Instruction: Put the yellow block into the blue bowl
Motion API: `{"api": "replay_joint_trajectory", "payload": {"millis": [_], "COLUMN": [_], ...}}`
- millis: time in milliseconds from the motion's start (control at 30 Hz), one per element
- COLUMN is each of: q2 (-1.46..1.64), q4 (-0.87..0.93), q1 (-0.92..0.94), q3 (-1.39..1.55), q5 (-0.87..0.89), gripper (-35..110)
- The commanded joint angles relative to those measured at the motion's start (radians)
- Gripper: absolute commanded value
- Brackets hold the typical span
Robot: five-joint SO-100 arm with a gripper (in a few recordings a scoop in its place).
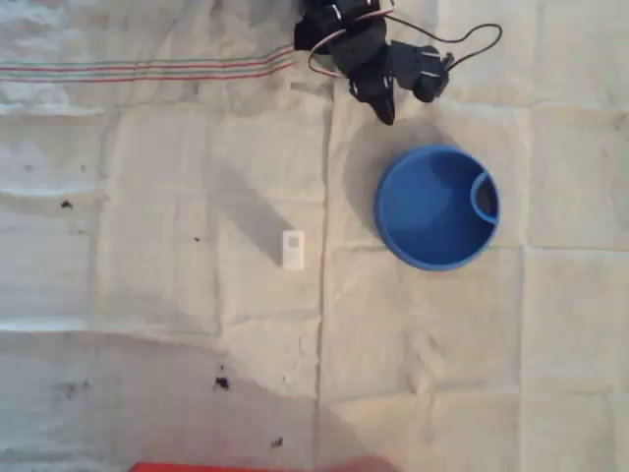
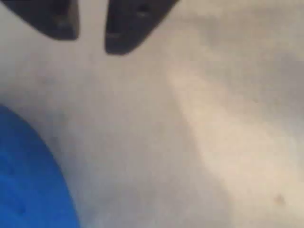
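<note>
Seen from overhead, the yellow block (image 1: 293, 249) lies on the cloth-covered counter (image 1: 157, 197) close to the middle of the picture, standing lengthwise toward twelve and six o'clock. It looks nearly white from above and nothing touches it. The blue bowl (image 1: 436, 207) sits at about three o'clock from the block, well apart from it, upright with its mouth open to the camera. A small curved loop sits on its rim at the three o'clock side.

The black arm comes in from twelve o'clock at the top edge, with a looping cable beside it. Its claw (image 1: 385, 106) points down toward six o'clock and hovers just outside the bowl's rim at roughly eleven o'clock from the bowl's middle, far from the block.

In the wrist view the claw (image 2: 90, 40) shows as two dark fingers at the top edge with a clear gap of pale cloth between them; the claw is apart and holds nothing. A curve of the bowl (image 2: 28, 185) fills the corner at seven o'clock, blurred.
</note>
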Motion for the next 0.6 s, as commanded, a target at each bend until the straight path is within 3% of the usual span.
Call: {"api": "replay_joint_trajectory", "payload": {"millis": [0, 567], "q2": [0.133, 0.133], "q4": [-0.017, -0.018], "q1": [0.011, 0.006], "q3": [0.129, 0.129], "q5": [0.011, 0.003], "gripper": [0, 0]}}
